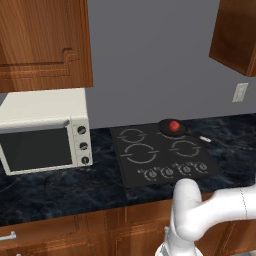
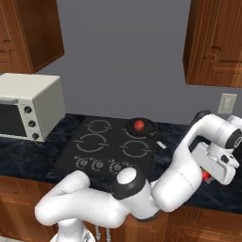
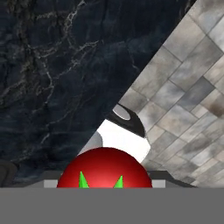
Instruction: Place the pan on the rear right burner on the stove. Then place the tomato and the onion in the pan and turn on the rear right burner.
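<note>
The small round shallow black pan (image 1: 172, 129) already sits at the far right corner of the flat black glass stove (image 1: 165, 159), covering the rear right burner. This is where the task wants it, so the vegetables can go straight in. Its short dark handle points right, towards the dark marbled stone surface (image 1: 60, 185). A small red round thing (image 1: 174, 125) lies inside the pan. It is too small to tell whether it is the onion or something else.

The white arm reaches out to the right of the stove. There the hand (image 2: 206, 175) hangs above the near edge of the surface, well apart from the pan. The glossy red round tomato (image 3: 105, 168) sits right between its fingers. In the hand view the surface and the grey tiled floor lie far beneath it. Judging from that, the hand is pinching the tomato and holding it clear of the surface, probably to carry it left and far towards the pan.

The tomato is smooth and shiny, with a soft highlight on top and short bright green pointed leaves at its crown. It looks firm and round, and it could roll once released, so the pan's low wall should help keep it in. The row of four small round knobs (image 1: 175, 171) along the stove's near edge looks untouched.
</note>
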